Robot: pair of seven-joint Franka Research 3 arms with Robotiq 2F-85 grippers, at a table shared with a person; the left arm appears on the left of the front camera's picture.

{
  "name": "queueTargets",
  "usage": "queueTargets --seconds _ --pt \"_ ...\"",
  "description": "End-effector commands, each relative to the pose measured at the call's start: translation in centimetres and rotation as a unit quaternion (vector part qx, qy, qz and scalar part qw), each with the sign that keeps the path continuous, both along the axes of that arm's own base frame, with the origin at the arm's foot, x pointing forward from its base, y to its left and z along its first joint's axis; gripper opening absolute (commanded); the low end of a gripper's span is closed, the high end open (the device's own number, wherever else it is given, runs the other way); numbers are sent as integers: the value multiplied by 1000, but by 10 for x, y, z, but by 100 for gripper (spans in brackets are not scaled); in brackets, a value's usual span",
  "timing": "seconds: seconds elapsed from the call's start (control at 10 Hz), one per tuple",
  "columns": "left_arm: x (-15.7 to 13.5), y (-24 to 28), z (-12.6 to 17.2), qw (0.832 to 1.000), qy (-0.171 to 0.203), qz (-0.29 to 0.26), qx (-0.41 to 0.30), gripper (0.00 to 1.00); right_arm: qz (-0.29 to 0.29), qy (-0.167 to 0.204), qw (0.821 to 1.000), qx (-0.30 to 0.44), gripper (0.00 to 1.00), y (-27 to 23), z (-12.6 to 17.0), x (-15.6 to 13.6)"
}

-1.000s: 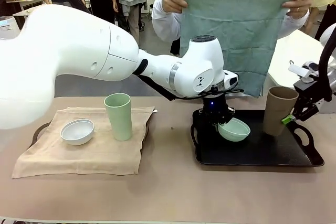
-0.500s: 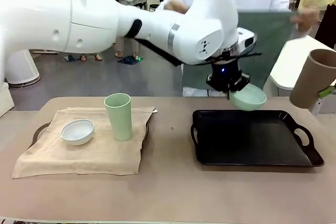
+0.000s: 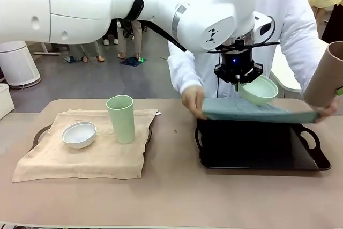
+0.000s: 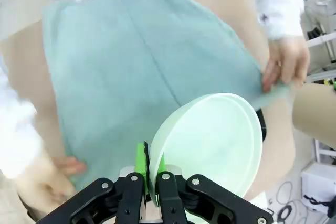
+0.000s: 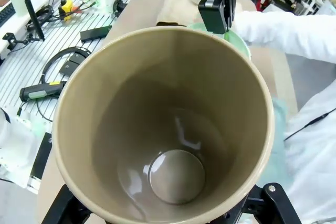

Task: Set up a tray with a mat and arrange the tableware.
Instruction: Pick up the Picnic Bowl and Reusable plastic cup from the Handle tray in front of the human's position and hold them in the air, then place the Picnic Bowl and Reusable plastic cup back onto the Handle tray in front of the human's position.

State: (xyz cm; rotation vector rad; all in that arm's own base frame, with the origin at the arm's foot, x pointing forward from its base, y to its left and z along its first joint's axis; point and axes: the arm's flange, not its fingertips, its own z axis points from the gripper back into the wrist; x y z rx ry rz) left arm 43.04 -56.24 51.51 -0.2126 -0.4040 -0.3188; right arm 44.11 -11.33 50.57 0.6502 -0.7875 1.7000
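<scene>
My left gripper (image 3: 239, 82) is shut on the rim of the small mint-green bowl (image 3: 259, 90) and holds it in the air above the black tray (image 3: 252, 154). In the left wrist view its green pads (image 4: 140, 160) pinch the bowl's rim (image 4: 210, 140) over the teal mat (image 4: 131, 61). The person's hands (image 3: 193, 100) spread that mat (image 3: 257, 112) just above the tray. The tall brown cup (image 3: 327, 76) hangs tilted at the right edge; my right gripper (image 5: 164, 208) is shut on this cup (image 5: 163, 124).
On the left, a beige mat (image 3: 86, 156) lies on a second tray (image 3: 38, 132), with a small white bowl (image 3: 79, 134) and a tall pale-green cup (image 3: 121, 119) on it. The person stands close at the far side.
Both grippers lifted their loads off the black tray, the mint bowl and the brown cup. The person lowered the teal mat from held-up in front of them to just over the tray.
</scene>
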Motion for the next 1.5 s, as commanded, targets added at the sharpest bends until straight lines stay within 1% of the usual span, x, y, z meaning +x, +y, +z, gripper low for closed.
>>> queueTargets --seconds 0.0,1.4 --pt "3 1 -2 1000 8 -7 -8 0 -1 1 1000 -1 0 0 -2 4" --pt "3 1 -2 1000 8 -7 -8 0 -1 1 1000 -1 0 0 -2 4"
